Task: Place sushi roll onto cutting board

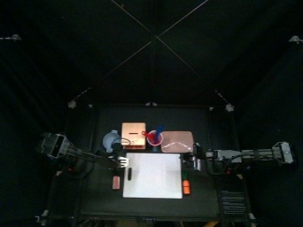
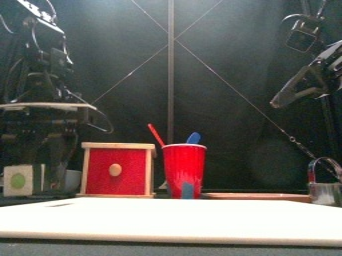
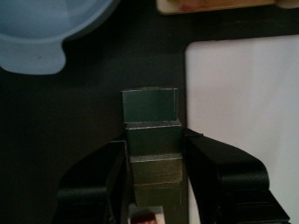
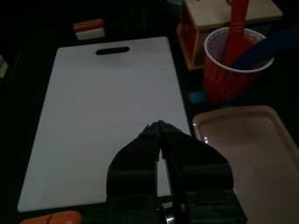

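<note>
The sushi roll (image 3: 152,109) is a dark green block with a pale end. It sits between the jaws of my left gripper (image 3: 156,144), which is shut on it. The roll hangs over black table, between the blue bowl and the white cutting board (image 3: 251,105). In the top view the left gripper (image 1: 122,163) is just off the left edge of the board (image 1: 154,177), and the roll is hidden under it. My right gripper (image 4: 156,133) is shut and empty, just off the right edge of the board (image 4: 105,114). It also shows in the top view (image 1: 187,162).
A blue bowl (image 3: 47,31), a red-fronted wooden box (image 2: 116,170), a red cup (image 2: 183,170) with utensils and a pink tray (image 4: 246,140) stand behind the board. An orange-and-white food piece (image 4: 87,31) lies by the board's handle end, and another orange piece (image 4: 52,219) at its opposite corner.
</note>
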Tool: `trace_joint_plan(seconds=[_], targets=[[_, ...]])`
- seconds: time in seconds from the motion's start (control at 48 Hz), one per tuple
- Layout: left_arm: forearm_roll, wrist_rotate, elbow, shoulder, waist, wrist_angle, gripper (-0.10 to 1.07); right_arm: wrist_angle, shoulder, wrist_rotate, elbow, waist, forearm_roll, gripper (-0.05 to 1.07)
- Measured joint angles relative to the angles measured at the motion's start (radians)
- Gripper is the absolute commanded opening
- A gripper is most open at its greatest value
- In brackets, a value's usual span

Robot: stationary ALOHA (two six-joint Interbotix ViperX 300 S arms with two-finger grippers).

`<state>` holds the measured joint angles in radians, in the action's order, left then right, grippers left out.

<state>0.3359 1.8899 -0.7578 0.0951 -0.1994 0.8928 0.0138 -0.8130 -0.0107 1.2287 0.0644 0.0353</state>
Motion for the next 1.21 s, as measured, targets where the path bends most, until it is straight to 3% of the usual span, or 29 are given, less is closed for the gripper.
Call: trace_joint_plan(seconds=[0.208, 0.375, 0.875, 1.208], targets=[[0.003, 0.003, 0.011, 0.101, -0.052, 0.037, 0.7, -0.02, 0.0, 0.0, -0.003, -0.002, 0.011, 0.01], [0.018, 0.003, 0.078, 0.083, -0.063, 0.037, 0.7, -0.031, -0.003, 0.0, -0.015, -0.002, 0.011, 0.01], [0.06, -0.046, 0.449, -0.275, -0.058, 0.049, 0.7, -0.063, -0.009, 0.0, -0.044, 0.0, 0.003, 0.01], [0.012, -0.098, 0.663, -0.422, -0.021, 0.049, 0.71, -0.12, -0.014, 0.0, -0.044, -0.002, 0.021, 0.01]])
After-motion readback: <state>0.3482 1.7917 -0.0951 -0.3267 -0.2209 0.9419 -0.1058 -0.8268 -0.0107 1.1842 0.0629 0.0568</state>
